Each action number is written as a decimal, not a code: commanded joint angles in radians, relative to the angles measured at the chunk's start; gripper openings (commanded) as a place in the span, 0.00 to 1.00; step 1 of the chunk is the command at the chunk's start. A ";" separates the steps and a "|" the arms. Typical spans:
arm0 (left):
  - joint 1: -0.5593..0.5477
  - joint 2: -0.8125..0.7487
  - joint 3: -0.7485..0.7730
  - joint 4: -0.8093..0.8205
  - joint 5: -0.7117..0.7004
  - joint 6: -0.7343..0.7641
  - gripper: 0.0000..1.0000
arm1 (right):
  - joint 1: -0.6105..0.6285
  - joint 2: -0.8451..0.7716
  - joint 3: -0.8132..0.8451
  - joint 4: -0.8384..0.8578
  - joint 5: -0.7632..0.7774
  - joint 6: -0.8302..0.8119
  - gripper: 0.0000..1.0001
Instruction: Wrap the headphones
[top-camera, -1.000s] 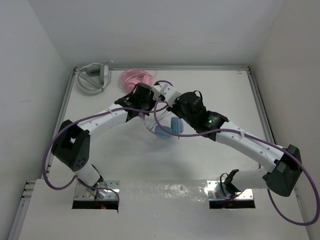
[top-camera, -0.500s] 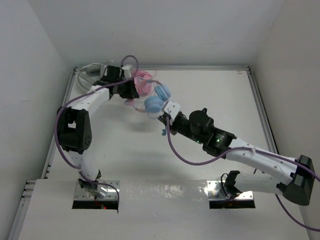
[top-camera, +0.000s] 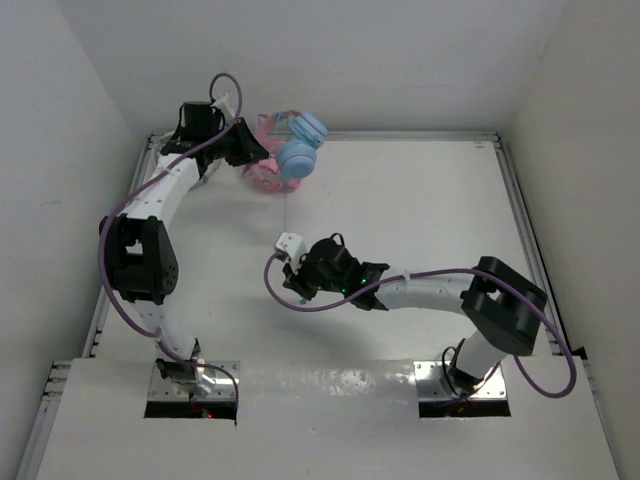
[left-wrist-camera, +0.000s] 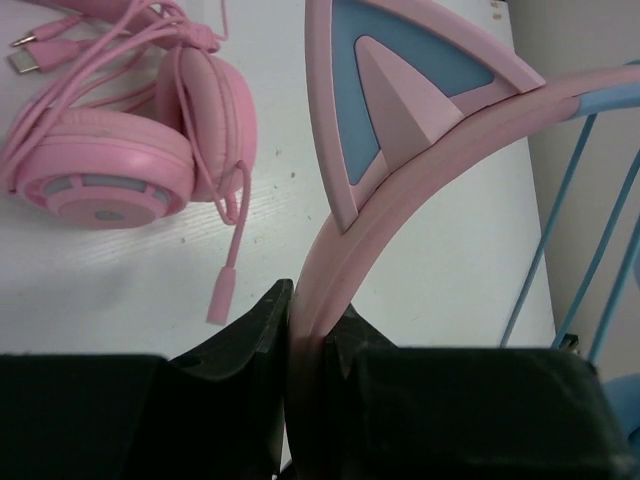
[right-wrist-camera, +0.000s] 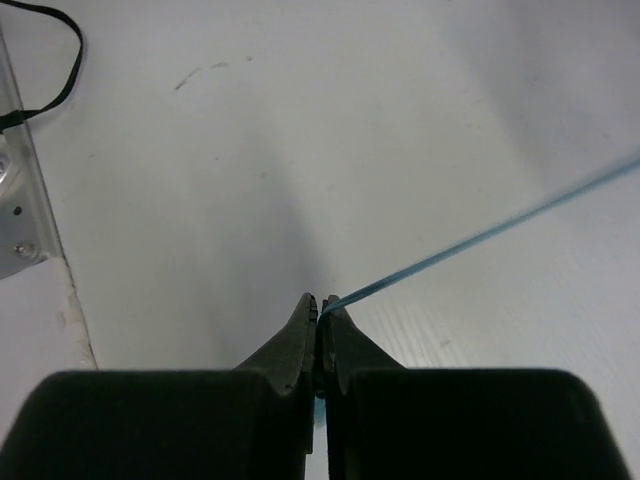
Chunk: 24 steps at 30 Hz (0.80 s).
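Observation:
The headphones (top-camera: 300, 146) have light-blue ear cups and hang in the air at the back left. My left gripper (top-camera: 250, 152) is shut on their pink headband (left-wrist-camera: 345, 230), just below a cat ear (left-wrist-camera: 395, 95). The thin light-blue cable (left-wrist-camera: 560, 230) hangs beside it. My right gripper (top-camera: 296, 288) is low over the table's middle, shut on the cable (right-wrist-camera: 480, 235). The cable runs taut from the right gripper's tips (right-wrist-camera: 320, 303) up to the right.
All-pink headphones (top-camera: 266, 178) with a mic boom and plug lie on the table under the held pair; they also show in the left wrist view (left-wrist-camera: 130, 150). Grey-white headphones (top-camera: 172, 152) sit in the back left corner behind the left arm. A black cord (right-wrist-camera: 55, 50) lies by the metal table rim (right-wrist-camera: 20, 200).
My left gripper has carried the headphones up and to the back left. My right gripper has swung back toward the near middle with the cable, drawing it out.

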 joint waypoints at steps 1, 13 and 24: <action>0.024 -0.003 0.047 0.063 -0.023 -0.059 0.00 | 0.056 0.045 0.114 0.062 -0.095 0.041 0.00; -0.039 0.048 -0.033 0.104 -0.126 0.013 0.00 | 0.139 0.194 0.488 -0.104 -0.207 -0.018 0.00; -0.163 -0.036 -0.149 0.113 -0.295 0.321 0.00 | 0.130 0.147 0.692 -0.345 -0.100 -0.114 0.00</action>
